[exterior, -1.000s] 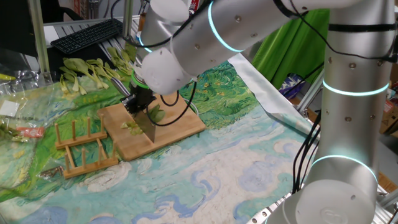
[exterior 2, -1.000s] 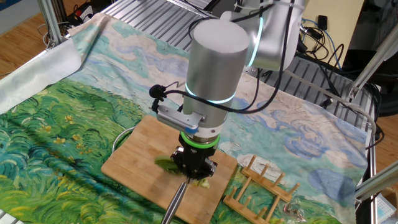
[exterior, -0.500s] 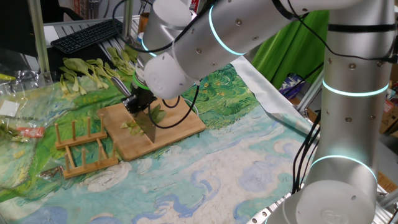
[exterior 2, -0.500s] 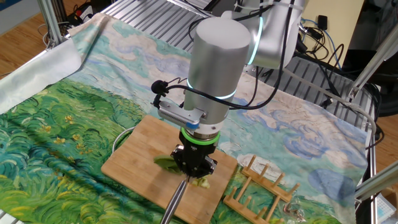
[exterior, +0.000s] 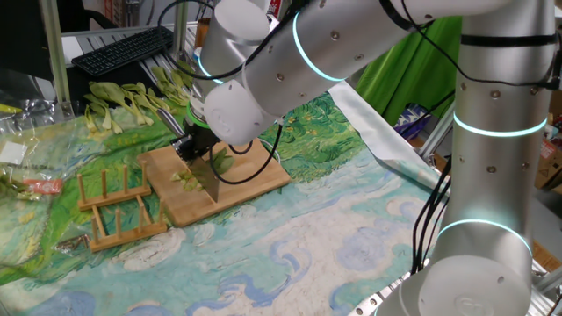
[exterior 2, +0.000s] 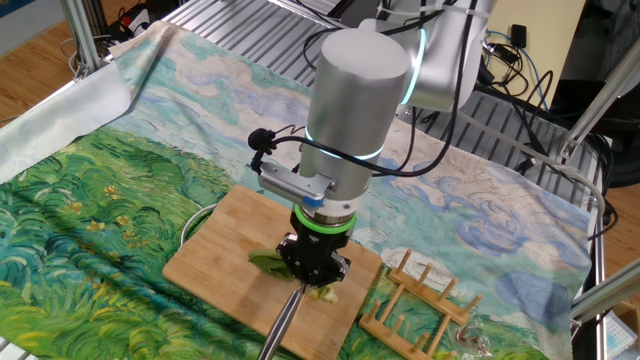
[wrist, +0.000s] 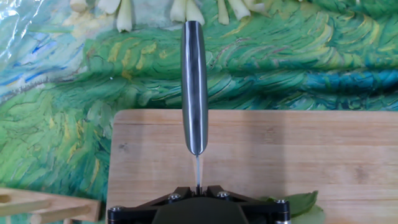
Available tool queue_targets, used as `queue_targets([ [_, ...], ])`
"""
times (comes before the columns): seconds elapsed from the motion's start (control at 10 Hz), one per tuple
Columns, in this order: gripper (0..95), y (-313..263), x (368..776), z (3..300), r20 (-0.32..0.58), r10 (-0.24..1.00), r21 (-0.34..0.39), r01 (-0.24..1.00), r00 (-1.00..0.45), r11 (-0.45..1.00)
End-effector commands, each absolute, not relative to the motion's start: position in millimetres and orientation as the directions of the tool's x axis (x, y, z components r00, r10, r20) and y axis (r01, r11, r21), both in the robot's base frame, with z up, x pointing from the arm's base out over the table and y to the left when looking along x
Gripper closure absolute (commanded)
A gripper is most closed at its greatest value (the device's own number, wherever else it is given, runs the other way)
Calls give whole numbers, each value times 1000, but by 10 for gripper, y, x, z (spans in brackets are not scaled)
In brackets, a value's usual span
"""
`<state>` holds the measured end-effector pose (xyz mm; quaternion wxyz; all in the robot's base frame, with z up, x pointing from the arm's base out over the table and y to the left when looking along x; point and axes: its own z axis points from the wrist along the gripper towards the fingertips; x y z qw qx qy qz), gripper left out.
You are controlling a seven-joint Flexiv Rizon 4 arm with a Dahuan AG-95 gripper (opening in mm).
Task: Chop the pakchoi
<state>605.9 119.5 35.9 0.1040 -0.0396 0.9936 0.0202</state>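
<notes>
The gripper [exterior 2: 314,268] was clamped tight on a knife [wrist: 194,87], blade down on the wooden cutting board [exterior 2: 222,252]. The pakchoi [exterior 2: 266,262] lay on the board beside the blade. A wooden rack [exterior 2: 420,298] stood just beside it.

Pakchoi [exterior: 223,161] on cutting board [exterior: 255,180]; wooden rack [exterior: 114,206] beside board; whole stalks [exterior: 132,101] behind.

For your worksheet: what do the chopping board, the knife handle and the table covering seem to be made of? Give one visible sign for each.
Chopping board: pale wood, possibly bamboo; matte, visible grain.
Knife handle: polished metal, probably steel; mirror-like sheen.
Table covering: printed cloth, apparently; it wrinkles and drapes.
</notes>
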Motion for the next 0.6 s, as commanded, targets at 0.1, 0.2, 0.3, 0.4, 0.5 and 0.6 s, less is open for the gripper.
queue_targets([
  [0.1, 950, 1238, 6109, 345, -208, -68, 36, -77, -976, 996],
  [0.2, 950, 1242, 6117, 338, -198, -76, 13, -80, -977, 997],
  [0.3, 950, 1241, 6117, 339, -200, -76, 17, -81, -977, 997],
  [0.4, 950, 1235, 6113, 344, -168, -78, 17, -82, -983, 996],
  [0.5, 950, 1239, 6105, 339, -152, -79, 26, -84, -985, 996],
  [0.6, 950, 1248, 6088, 330, -141, -78, 32, -84, -987, 996],
])
